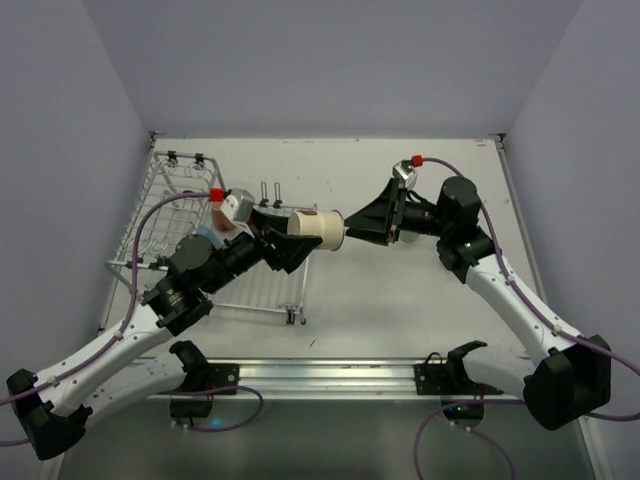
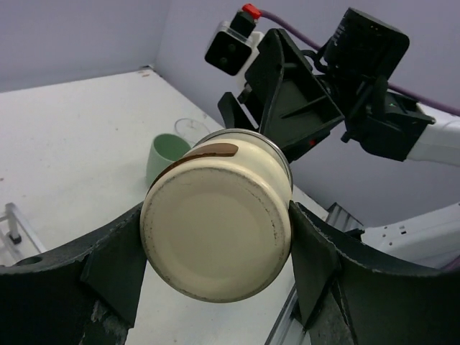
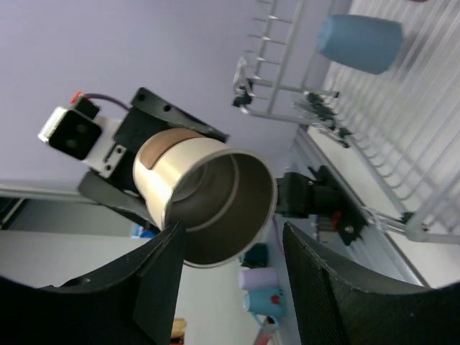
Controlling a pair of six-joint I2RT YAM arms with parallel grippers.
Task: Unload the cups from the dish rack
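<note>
My left gripper [image 1: 291,238] is shut on a cream cup [image 1: 318,228] with a brown patch. It holds the cup sideways in the air, just right of the dish rack [image 1: 160,215]. In the left wrist view the cup's base [image 2: 219,226] sits between both fingers. My right gripper [image 1: 352,230] is open and faces the cup's mouth [image 3: 208,201]. Its fingers [image 3: 162,284] stand at either side of the rim, and the right one is clearly apart from it. A blue cup [image 3: 359,42] lies in the rack [image 3: 402,144].
A pale green cup [image 2: 167,154] and a clear cup [image 2: 190,129] stand on the white table below the right gripper. The metal rail [image 1: 320,375] with the arm bases runs along the near edge. Grey walls enclose the table on three sides.
</note>
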